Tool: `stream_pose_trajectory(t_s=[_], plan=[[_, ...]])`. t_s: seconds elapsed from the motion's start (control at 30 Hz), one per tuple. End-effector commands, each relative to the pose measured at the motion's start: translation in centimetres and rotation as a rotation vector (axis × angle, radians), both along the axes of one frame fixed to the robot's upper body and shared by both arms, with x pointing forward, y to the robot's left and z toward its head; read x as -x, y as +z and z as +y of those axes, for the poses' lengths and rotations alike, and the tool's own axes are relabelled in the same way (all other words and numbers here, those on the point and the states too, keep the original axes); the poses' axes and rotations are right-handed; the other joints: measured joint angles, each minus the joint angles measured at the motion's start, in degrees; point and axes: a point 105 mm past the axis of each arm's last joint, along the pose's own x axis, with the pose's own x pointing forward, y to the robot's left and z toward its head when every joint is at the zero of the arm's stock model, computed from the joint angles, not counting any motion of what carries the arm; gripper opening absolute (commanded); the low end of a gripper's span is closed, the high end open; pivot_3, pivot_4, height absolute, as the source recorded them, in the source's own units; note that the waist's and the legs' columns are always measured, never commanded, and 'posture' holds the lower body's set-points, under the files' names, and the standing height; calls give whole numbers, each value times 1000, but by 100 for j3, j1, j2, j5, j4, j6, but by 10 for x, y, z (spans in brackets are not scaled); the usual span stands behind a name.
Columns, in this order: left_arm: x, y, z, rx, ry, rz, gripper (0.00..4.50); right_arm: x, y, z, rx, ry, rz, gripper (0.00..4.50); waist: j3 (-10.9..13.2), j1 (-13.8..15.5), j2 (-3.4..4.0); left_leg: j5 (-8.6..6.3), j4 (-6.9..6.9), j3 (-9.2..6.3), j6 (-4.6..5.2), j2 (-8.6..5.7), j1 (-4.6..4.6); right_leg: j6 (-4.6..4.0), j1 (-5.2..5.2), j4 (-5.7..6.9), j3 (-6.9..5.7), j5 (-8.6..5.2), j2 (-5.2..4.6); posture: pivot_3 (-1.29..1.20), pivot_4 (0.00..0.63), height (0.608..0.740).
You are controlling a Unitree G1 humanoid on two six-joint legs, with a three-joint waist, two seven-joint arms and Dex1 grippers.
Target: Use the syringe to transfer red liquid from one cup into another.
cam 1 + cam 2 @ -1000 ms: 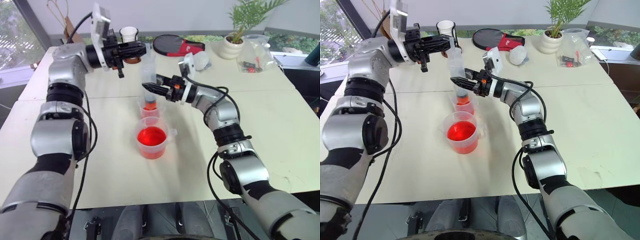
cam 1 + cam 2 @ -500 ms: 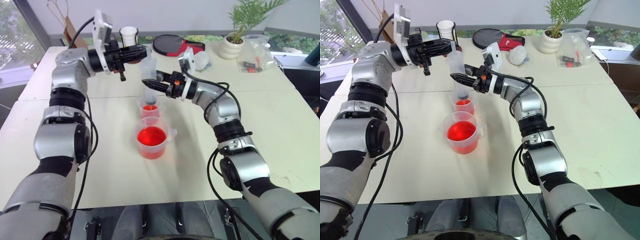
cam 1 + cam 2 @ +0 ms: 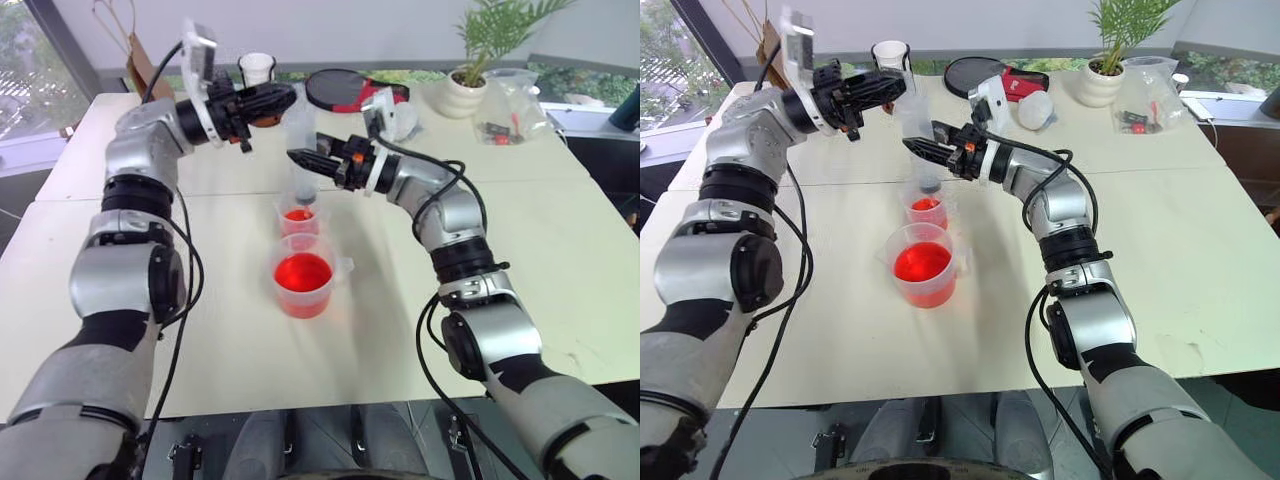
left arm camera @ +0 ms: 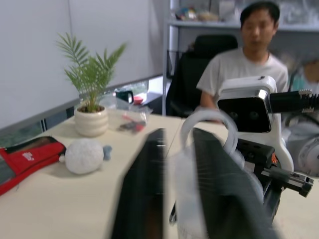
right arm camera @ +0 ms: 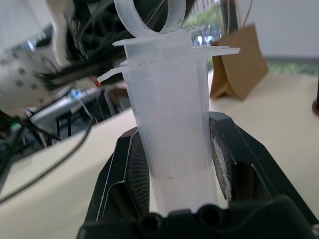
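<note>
Lifted since a second ago, the syringe (image 3: 300, 140) now hangs upright with its tip just above the rim of the small narrow cup (image 3: 300, 220), where before the tip sat down inside it. Its barrel looks clear and nearly empty. The right gripper (image 3: 303, 159) has risen with it, and its fingers (image 5: 134, 184) stay clamped on the barrel from both sides, around the middle of the tube, as the right wrist view shows.

At the top of the syringe, the left gripper (image 3: 283, 97) has loosened. A second ago it was closed at the plunger; now its two fingers (image 4: 144, 194) stand a little apart on either side of the white plunger ring (image 4: 207, 129), and from these views I cannot tell whether they still touch it. The left arm has drawn slightly away from the syringe.

Neither cup has moved. The small narrow cup stands directly under the syringe and holds a shallow layer of red liquid (image 3: 299, 215). The wide cup with the pour lip (image 3: 304, 275) stands just beside the small cup, on the near side, about half full of the same red liquid. Both rest on the pale counter (image 3: 230, 330).

Beyond the syringe, across the counter, sits a person (image 4: 244, 64) in a white shirt.
</note>
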Motion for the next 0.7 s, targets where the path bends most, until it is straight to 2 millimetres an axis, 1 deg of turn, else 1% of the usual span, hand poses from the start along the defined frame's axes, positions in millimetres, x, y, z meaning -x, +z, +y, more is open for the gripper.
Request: stream_pose_trajectory(t_s=[0.03, 0.13, 0.2, 0.27, 0.3, 0.4, 0.47, 0.5, 0.57, 0.6, 0.63, 0.7], plan=[[6, 1, 19, -28, 20, 5, 2310, 22, 50, 7, -84, 58, -155, 1400, 0, -2, 0, 0, -1, 0, 0, 0, 0, 0, -1, 0, 0, 0, 0, 0, 150, 740], [10, -1, 49, 1, 86, 41, 2310, 21, 49, 3, -93, 40, -150, 1400, -1, -6, 2, 1, -2, 0, -1, 1, 2, 0, -1, 3, 0, 0, 0, 0, 150, 740], [14, -2, 65, 32, 124, 67, 2310, 20, 51, -2, -100, 22, -150, 1400, -1, 7, 1, 1, -1, -2, -2, 1, 2, 0, -1, 3, 1, 0, 0, 0, 150, 740], [23, -16, 81, 13, 166, 101, 2310, 17, 55, -11, -105, -6, -155, 1400, -1, 18, 1, 1, 1, -3, -2, 0, 1, 0, 0, 3, 1, 0, -1, 0, 150, 740], [27, -24, 85, -7, 181, 115, 2310, 15, 58, -17, -108, -21, -155, 1400, -1, 17, 2, 1, 0, -4, -2, -1, 1, 0, 0, 2, 2, 0, -3, 0, 150, 740], [48, -49, 89, -99, 192, 160, 2310, 13, 70, -40, -104, -79, -109, 1400, -1, 52, 2, 1, 1, -12, -3, -6, 0, 0, 4, 2, 4, 0, -12, 0, 150, 740], [64, -70, 89, -198, 203, 182, 2310, 8, 72, -61, -57, -146, 21, 1400, 0, 69, 3, 0, 1, -16, -4, -9, -2, -1, 6, 0, 10, 0, -32, 0, 150, 740], [68, -78, 90, -233, 232, 184, 2310, 4, 64, -74, 0, -185, 149, 1400, 0, 79, 3, 0, 0, -15, -4, -11, -7, -1, 2, -3, 10, 1, -40, 0, 150, 740], [76, -90, 90, -280, 270, 180, 2310, 4, 45, -103, 93, -256, 374, 1400, 0, 145, 3, -1, -1, -16, -4, -12, -8, -2, 0, -14, 8, 0, -48, 0, 150, 740], [80, -93, 88, -283, 276, 181, 2310, 5, 38, -119, 111, -296, 458, 1400, 0, 174, 3, -7, -3, -16, 5, -11, -7, -4, 0, -23, 8, -1, -49, 0, 150, 740], [86, -95, 85, -278, 274, 186, 2310, 6, 27, -136, 125, -349, 568, 1400, 0, 193, 3, -17, -11, -17, 20, -11, -6, -6, 2, -31, 8, -2, -51, 0, 150, 740], [97, -101, 79, -282, 264, 204, 2310, 12, 4, -162, 166, -440, 768, 1400, 0, 203, 3, -19, -20, -20, 22, -11, -4, -8, 11, -53, 9, -2, -52, 0, 150, 740]])
